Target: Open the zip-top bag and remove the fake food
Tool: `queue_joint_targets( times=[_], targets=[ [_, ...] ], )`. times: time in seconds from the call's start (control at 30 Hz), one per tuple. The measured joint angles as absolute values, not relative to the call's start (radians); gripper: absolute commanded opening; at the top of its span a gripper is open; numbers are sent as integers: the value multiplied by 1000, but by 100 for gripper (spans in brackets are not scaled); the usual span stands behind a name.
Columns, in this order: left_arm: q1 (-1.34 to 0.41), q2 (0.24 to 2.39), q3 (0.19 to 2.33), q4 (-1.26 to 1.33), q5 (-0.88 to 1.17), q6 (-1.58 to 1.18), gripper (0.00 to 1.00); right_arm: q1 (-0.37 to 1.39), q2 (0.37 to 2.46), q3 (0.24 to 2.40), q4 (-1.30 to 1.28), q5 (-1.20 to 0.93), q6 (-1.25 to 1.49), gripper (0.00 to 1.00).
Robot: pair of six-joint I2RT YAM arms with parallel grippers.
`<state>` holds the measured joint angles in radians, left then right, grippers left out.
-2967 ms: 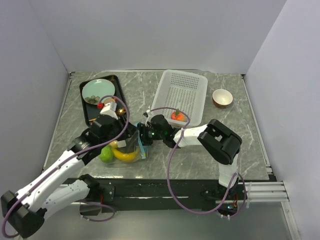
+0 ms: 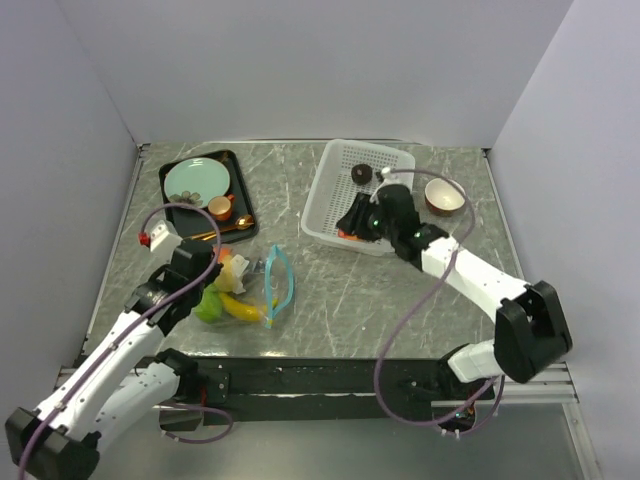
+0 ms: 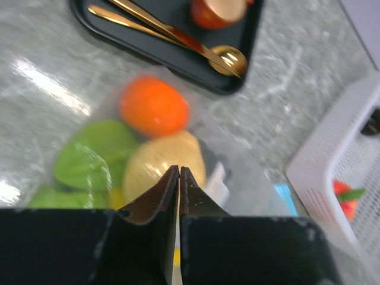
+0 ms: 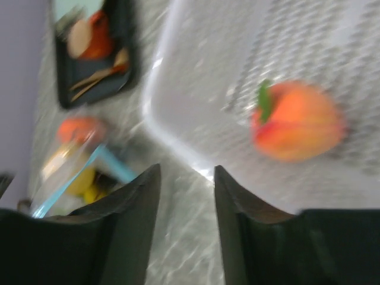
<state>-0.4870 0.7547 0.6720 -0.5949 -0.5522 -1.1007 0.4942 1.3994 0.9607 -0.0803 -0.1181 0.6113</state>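
Zip-top bag [image 2: 255, 287] on the counter [image 2: 340, 300], teal mouth gaping, orange [image 3: 153, 107] inside. Left claw [image 3: 179, 171] pinched shut, on nothing, above the bag. Right claw [image 4: 187, 172] spread, empty, over the basket [image 2: 385, 190] by the peach [image 4: 297, 122]. Enter that mouth straight, bag held taut.

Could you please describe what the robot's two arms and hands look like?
The left arm and right arm have white rounded shells with black joints. A purple cable loops loosely along each. The left hand and right hand each have two flat black fingers with tapered tips. Small green lights glow near the right wrist.
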Motion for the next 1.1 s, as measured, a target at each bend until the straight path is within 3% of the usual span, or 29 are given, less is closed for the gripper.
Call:
queue_joint_targets(
  times=[0.23,0.63,0.8,0.93,1.1],
  targets=[
    [-336,858,667,-514,-443,-1032,1,721,1416,865,84,-195,742,40],
    [-333,885,546,-395,-352,-1039,1,827,1781,930,319,-355,929,43],
    [-332,885,485,-356,-326,-1050,1,844,1874,974,397,-409,984,54],
    [-332,878,442,-337,-303,-1063,1,852,1905,988,451,-436,1017,71],
    [-329,853,408,-317,-288,-1068,1,855,1919,988,483,-453,1036,83]
  ],
)
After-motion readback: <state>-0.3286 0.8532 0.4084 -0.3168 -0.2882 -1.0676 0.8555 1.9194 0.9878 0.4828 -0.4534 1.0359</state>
